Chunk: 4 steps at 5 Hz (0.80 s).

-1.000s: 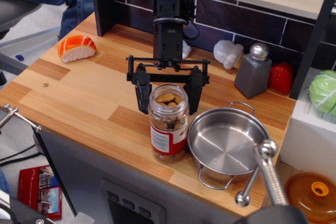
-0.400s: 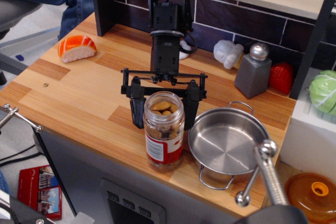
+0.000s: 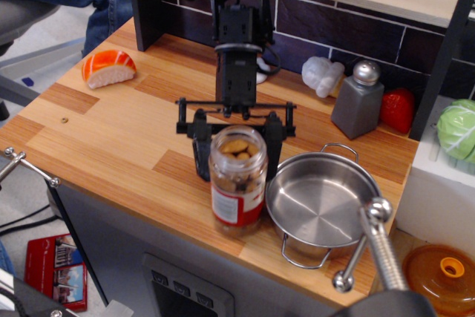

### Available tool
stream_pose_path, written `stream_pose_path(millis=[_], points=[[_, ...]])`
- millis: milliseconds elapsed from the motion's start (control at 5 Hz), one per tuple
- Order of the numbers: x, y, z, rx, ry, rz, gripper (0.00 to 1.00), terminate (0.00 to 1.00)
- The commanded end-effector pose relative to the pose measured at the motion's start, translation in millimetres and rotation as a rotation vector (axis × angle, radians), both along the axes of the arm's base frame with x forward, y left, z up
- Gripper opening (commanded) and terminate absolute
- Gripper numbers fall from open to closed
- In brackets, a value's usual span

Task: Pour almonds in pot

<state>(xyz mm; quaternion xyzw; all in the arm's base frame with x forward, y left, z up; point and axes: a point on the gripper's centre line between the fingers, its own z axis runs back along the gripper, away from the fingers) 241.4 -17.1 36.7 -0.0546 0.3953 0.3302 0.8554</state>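
Now the black two-fingered gripper (image 3: 237,146) is seen lowered around the clear cylindrical plastic jar of brown almonds (image 3: 237,181) with its red-and-white label; one finger is set at each side of the jar's upper part, and the fingers appear drawn in close against it, though it cannot be told whether a firm clamp has been made, the contact being hidden behind the jar. The jar is stood upright on the striped wooden counter (image 3: 126,124), its long axis vertical, its mouth open and uppermost; it lies directly between the fingers and slightly in front of them toward the camera. The shallow round stainless-steel pot (image 3: 320,200) with thin wire loop handles is placed just beside the jar, to the picture's right, nearly touching it and lower than the jar's mouth; the coming tilt would therefore, in judgement, have to be made toward that side, after a lift.

Compared with the frame from a second before, the fingers are found noticeably narrower about the jar; against the frame just before this one, where the gripper and jar sat a little further left, both are shifted slightly right, toward the pot; the pot itself is unchanged and holds no almonds.
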Motion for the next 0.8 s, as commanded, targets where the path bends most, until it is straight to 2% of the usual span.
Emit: stream_pose_path(millis=[0,200,600], points=[[28,16,25,0.037,-0.101,0.103,0.0,0.0],[43,29,36,0.078,-0.161,0.187,0.0,0.0],[66,22,71,0.339,-0.409,0.456,0.0,0.0]])
